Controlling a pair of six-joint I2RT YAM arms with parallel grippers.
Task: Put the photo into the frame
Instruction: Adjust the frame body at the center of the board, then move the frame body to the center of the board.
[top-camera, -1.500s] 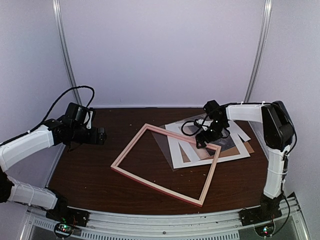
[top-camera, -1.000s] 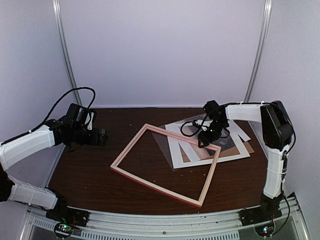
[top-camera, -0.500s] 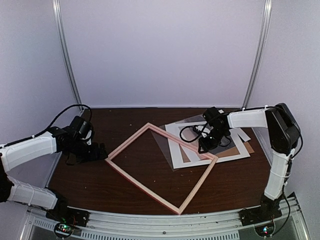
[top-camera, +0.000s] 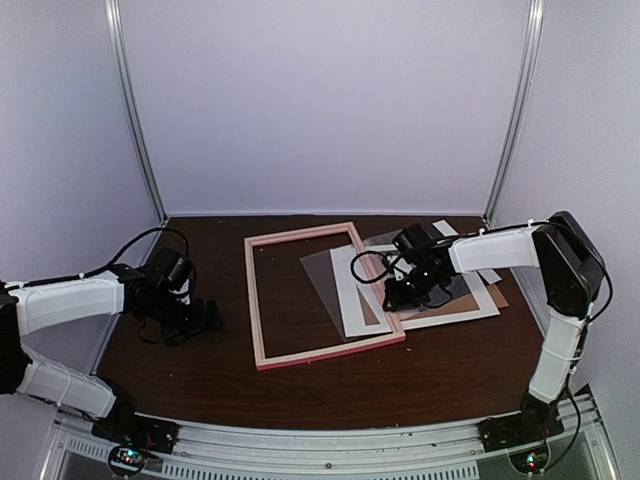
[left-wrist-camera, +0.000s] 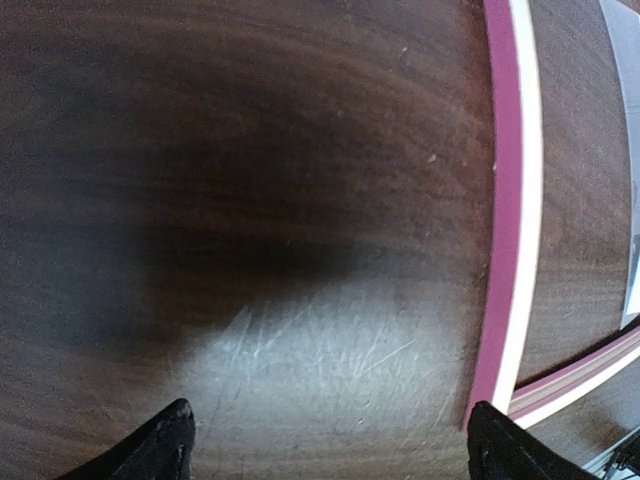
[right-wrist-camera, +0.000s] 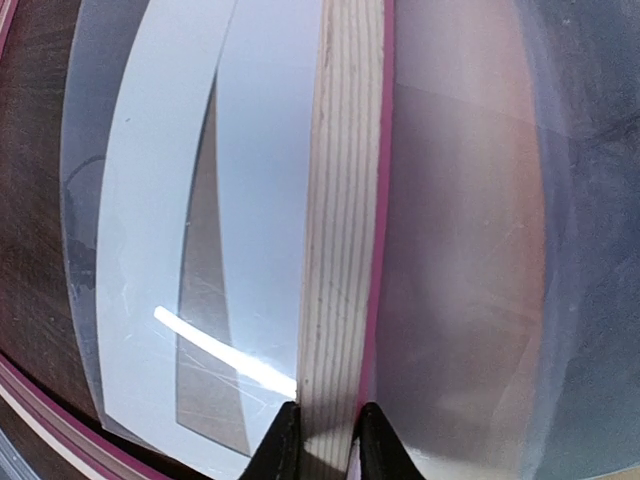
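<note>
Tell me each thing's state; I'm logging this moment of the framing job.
left gripper: open, empty, low over the table.
right gripper: shut on the right bar of the frame.
frame: resting on the table, right bar pinched between the fingers.
clear sheet: flat, partly under the frame.
white mat: flat, partly under the frame.

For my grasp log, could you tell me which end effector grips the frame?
The right end effector, clamped on the frame; the left end effector hovers open.
</note>
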